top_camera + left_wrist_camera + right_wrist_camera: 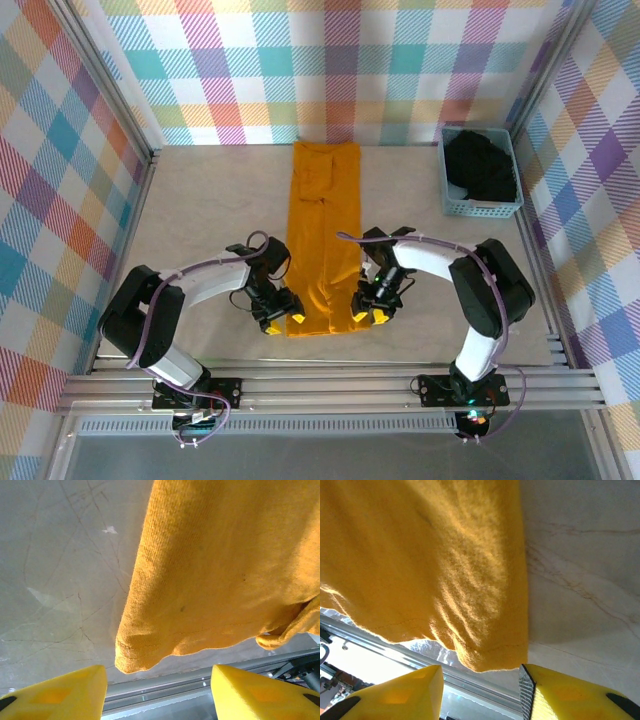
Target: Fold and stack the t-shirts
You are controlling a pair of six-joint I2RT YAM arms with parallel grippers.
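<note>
And here's the picture: the shirt (325, 230) lies on the table (210, 210) as a long narrow strip, sides folded in, running from the back wall toward the arms. So the lengthwise folds look done. By my reading the strip has yet to be doubled end over end.

The left gripper (284, 320) sits at the strip's near left corner and the right gripper (371, 316) at the near right corner. Both are low and just beside the hem.

On the left wrist view the left gripper (157, 695) is about half open, nothing between its fingers, with the shirt (225, 570) corner hanging just ahead of the gap. It's the same story on the right: the right gripper (480, 695) is about half open and empty, and the shirt (420, 555) corner sits right at the opening.

The black garment (480, 168) is bunched in the basket (483, 209) at the back right, unfolded, so no stack exists yet.

The shirt is a soft, fuzzy knit, bright orange-yellow, with a rolled, stitched hem and limp wrinkles near the corners. The table is pale, matte and scuffed with fine cracks. The basket is a light blue plastic lattice.
</note>
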